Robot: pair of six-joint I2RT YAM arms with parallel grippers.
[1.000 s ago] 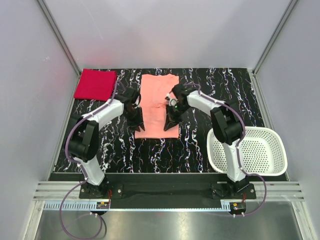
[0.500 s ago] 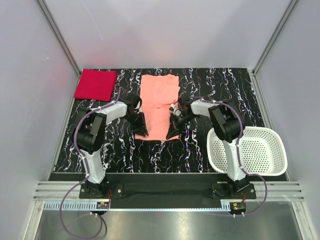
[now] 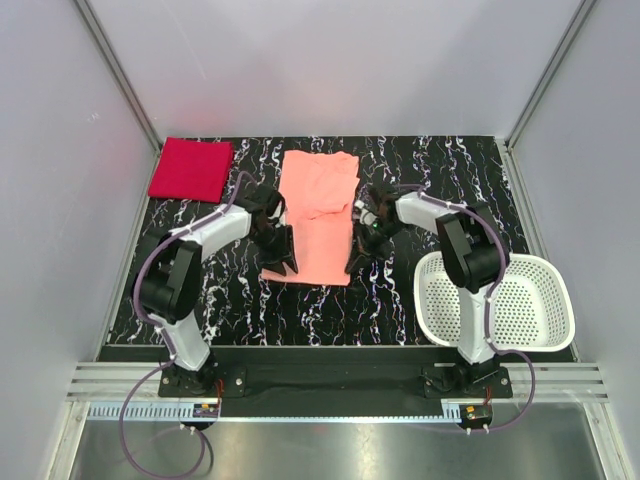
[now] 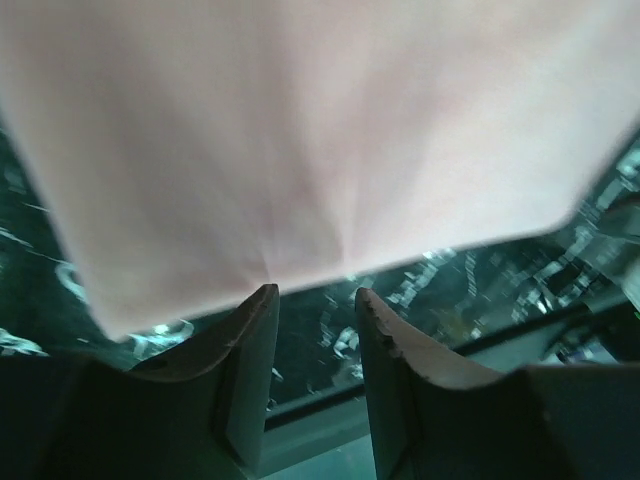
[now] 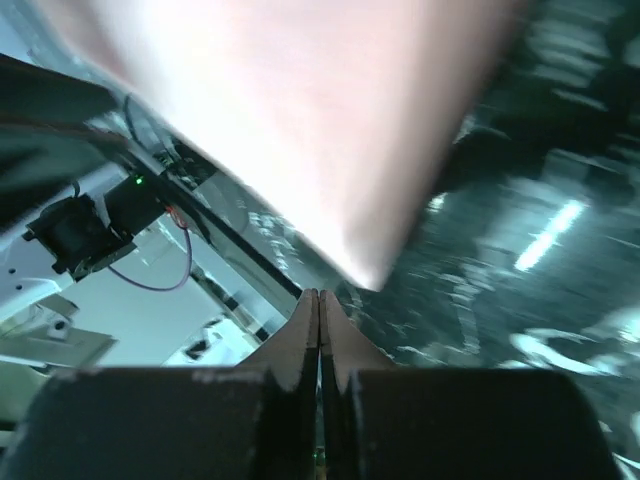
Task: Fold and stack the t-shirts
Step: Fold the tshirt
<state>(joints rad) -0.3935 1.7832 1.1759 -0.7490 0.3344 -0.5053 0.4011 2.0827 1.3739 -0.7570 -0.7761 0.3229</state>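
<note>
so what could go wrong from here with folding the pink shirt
The left end effector stands open, with the near hem of the salmon cotton t-shirt at its tips, not between them, so that corner may get left behind.
The right end effector is shut at the other corner, and a one-sided pull could skew the fold.
The far half looks rumpled, so creases may get trapped.

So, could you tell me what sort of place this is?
Probably a lab robot cell: plain white walls, a black marbled table, left arm and right arm bolted to a rail.
</note>
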